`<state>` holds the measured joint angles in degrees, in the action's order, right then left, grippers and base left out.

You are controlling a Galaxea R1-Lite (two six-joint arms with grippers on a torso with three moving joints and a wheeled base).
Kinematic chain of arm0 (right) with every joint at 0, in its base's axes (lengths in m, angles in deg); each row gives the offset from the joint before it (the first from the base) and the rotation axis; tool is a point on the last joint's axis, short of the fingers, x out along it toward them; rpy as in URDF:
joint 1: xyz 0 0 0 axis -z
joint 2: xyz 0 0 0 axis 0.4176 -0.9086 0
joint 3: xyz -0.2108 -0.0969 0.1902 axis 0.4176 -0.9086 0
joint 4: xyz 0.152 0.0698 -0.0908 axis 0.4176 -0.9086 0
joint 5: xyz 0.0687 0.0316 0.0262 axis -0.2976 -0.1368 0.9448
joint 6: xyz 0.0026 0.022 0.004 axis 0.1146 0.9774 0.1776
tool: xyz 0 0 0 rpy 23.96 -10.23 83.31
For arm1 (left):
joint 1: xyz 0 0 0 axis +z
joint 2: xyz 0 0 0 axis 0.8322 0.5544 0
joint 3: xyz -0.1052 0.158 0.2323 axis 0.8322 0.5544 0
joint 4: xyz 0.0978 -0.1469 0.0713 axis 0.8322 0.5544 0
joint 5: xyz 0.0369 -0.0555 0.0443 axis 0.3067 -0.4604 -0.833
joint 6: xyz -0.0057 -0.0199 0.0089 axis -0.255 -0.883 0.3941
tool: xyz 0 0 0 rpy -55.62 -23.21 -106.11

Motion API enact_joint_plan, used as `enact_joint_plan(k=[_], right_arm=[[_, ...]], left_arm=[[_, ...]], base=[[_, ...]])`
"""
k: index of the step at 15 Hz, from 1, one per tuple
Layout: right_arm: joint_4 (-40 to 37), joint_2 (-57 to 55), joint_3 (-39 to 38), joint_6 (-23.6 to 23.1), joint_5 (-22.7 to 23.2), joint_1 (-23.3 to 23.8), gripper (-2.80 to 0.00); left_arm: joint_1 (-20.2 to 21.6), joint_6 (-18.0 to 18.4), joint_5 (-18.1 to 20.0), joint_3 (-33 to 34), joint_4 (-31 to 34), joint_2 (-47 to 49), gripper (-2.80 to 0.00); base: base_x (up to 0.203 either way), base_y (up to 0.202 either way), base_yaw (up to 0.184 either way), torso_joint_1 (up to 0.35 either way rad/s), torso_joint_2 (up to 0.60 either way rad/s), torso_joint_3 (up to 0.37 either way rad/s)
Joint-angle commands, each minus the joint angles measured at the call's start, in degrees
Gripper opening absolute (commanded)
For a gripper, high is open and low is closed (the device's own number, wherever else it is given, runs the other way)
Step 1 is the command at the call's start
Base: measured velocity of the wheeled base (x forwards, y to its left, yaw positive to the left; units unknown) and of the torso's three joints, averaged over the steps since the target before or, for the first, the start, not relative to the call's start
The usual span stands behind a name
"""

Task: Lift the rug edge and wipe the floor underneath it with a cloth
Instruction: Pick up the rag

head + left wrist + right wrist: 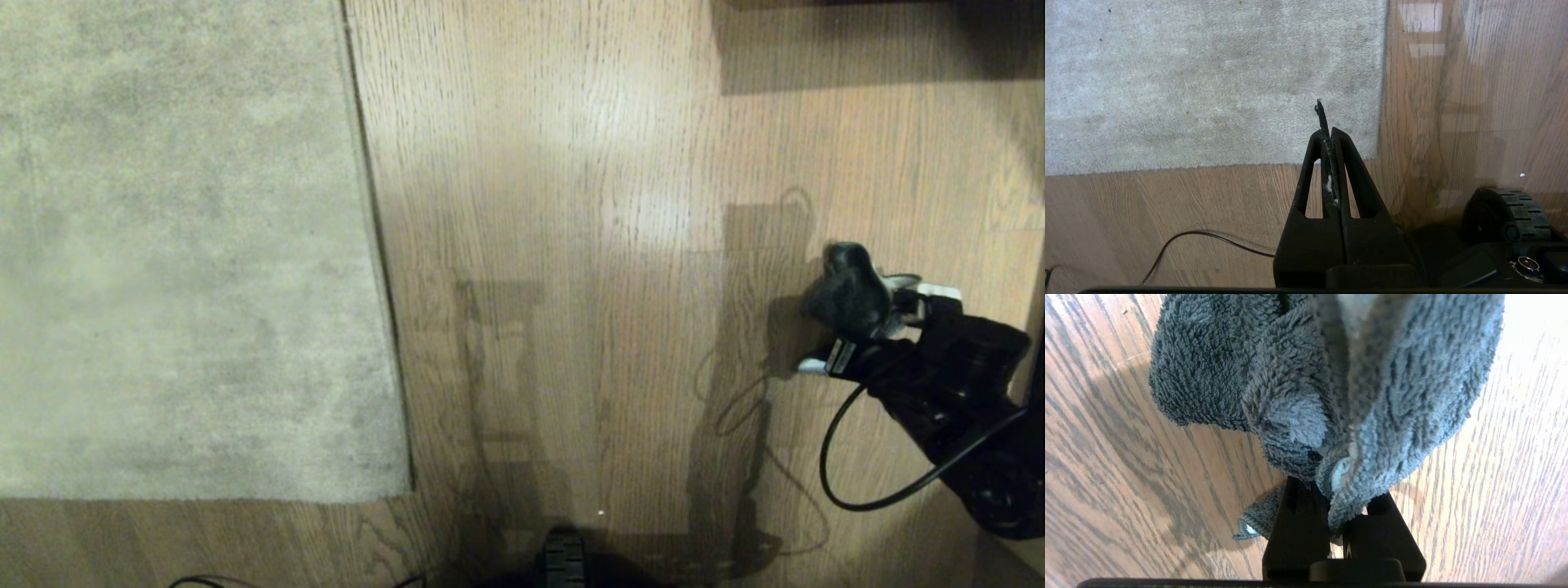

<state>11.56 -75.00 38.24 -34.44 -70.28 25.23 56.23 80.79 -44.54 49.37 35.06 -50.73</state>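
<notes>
A robot stands over a wood-plank floor (571, 163). To its left lies a pale grey-beige rug, flat, with its straight rug edge (380, 269) running away from the robot and a near corner close to the base.

Well apart from the rug, on the robot's right, the right gripper (857, 327) is low over the planks with its jaws pinching a small dark grey cloth (849, 290). In the right wrist view the fluffy cloth (1331, 388) bunches up between and above the black fingers (1294, 531), with one small flap trailing beside them and touching or nearly touching the floor (1126, 477).

The left gripper (1329, 134) is pressed together on nothing, parked near the rug corner (1372, 155); a thin black cable (1208, 237) lies on the planks beside it.

The step in hand looks like securing the cloth. To do it well, the pinch should bite deep into the bundle, not only on a fold, so nothing slips out when carried. A loose flap should hang free to meet the floor. The rug has not yet been lifted.
</notes>
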Motion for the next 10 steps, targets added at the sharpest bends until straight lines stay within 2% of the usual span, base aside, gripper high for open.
enact_joint_plan(k=[1, 5, 10], right_arm=[[0.5, 2.6, -1.4, 0.1, -0.1, -0.5, -2.80], [0.4, 9.2, -5.9, 0.1, -0.1, -1.8, -2.80], [-0.3, 22.1, -12.2, -3.7, 0.3, -2.3, -2.80]], left_arm=[[0.0, 0.0, 0.0, 0.0, 0.0, 0.0, -2.80], [0.0, 0.0, 0.0, 0.0, 0.0, 0.0, -2.80], [0.0, 0.0, 0.0, 0.0, 0.0, 0.0, -2.80]], base=[[0.000, 0.000, 0.000, 0.000, 0.00, 0.000], [0.000, 0.000, 0.000, 0.000, 0.00, 0.000], [0.000, 0.000, 0.000, 0.000, 0.00, 0.000]])
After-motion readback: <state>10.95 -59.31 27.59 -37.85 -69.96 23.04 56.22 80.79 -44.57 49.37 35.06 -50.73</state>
